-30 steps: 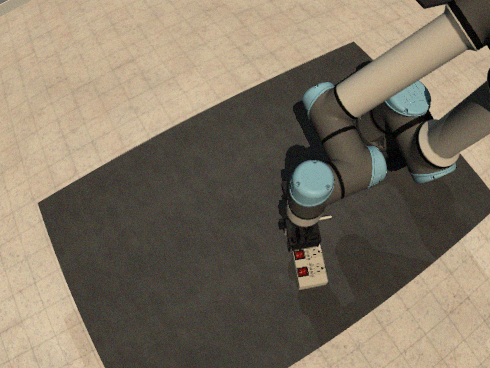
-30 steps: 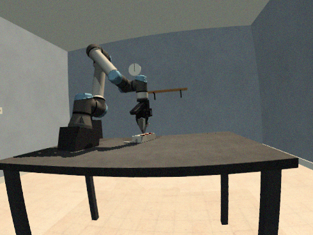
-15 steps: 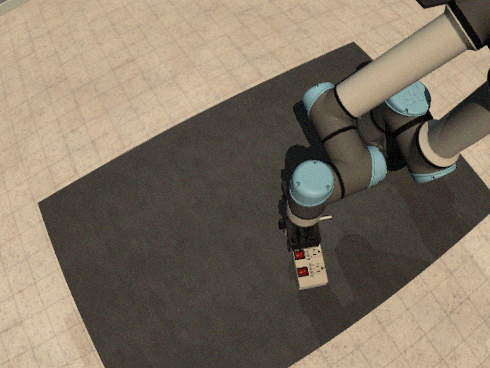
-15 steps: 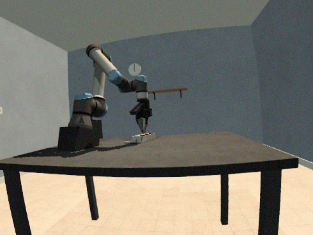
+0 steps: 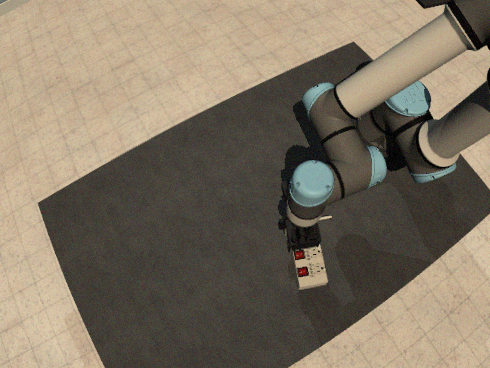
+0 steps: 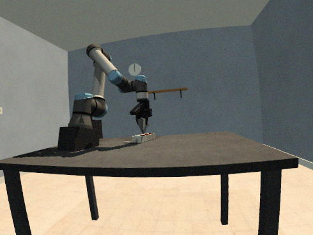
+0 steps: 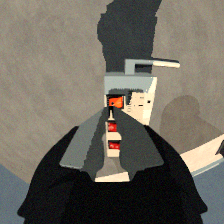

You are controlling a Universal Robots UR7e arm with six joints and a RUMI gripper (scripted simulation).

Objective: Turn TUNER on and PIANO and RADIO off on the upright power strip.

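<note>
From the top, my arm point(image 5: 350, 145) reaches over the dark table point(image 5: 165, 220); the strip point(image 5: 310, 267) lies face up under my wrist, two red switches point(image 5: 300, 263) showing; from the exterior, my gripper point(image 6: 142, 129) points down, tips just above the strip point(image 6: 144, 137); from the wrist, my gripper point(image 7: 110, 106) is closed on nothing, over the row of switches point(image 7: 113, 127); the far switch point(image 7: 115, 102) glows orange.

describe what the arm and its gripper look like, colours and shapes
The arm is built of thick beige-grey tubes joined by darker grey elbow housings with round light-blue caps and thin black seams. It stands on a dark blocky base. The gripper is black, with two grey wedge-shaped fingers tapering to a point. No cables or markings are visible.
</note>
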